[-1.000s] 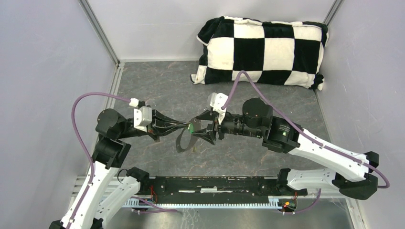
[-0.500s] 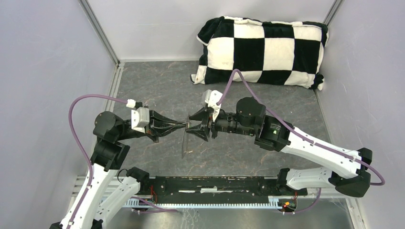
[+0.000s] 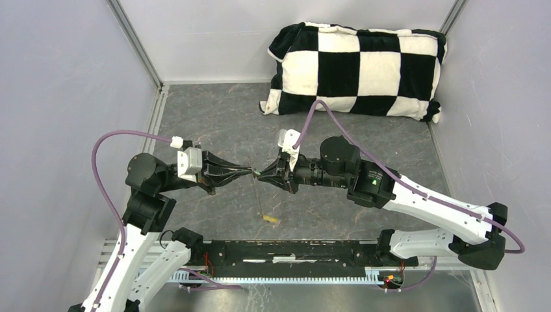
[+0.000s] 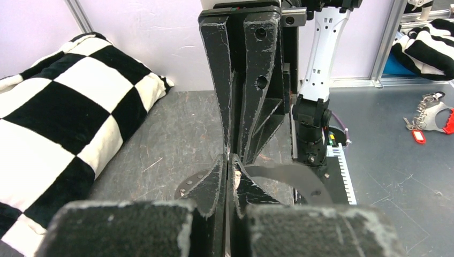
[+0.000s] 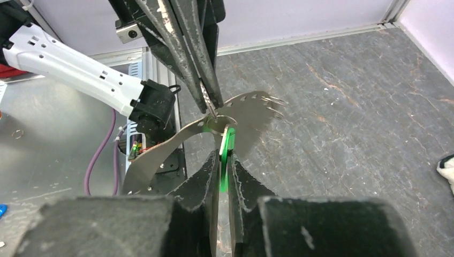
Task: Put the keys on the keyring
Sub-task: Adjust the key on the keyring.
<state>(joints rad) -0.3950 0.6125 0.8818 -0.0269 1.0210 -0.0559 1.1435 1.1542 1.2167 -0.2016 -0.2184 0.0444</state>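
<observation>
The keyring is a thin silvery-grey loop, far wider than either key. From my right wrist it reads as a flat pale band curving away to both sides, with a row of small holes along one stretch; from my left wrist it is a darker grey arc just beyond my fingertips; from above it is edge-on, a fine line dropping from my fingertips toward the near edge of the surface.

The green-headed key is a bright sliver standing on edge. My right fingers are closed tight on its head, with no gap on either side; its upper end touches the keyring, though I cannot tell whether it is threaded through.

My left fingers are also closed, tips pressed together on the keyring's band just above the green-headed key; the two sets of fingertips meet almost tip to tip, raised above the middle of the surface.

The yellow-headed key is a small yellow-orange fleck at the low end of the loop, near the middle of the near edge and well below both pairs of fingers; I cannot tell whether it hangs on the keyring or lies on the surface beside it.

A checkered pillow lies in the far right corner, well apart from all of this.
</observation>
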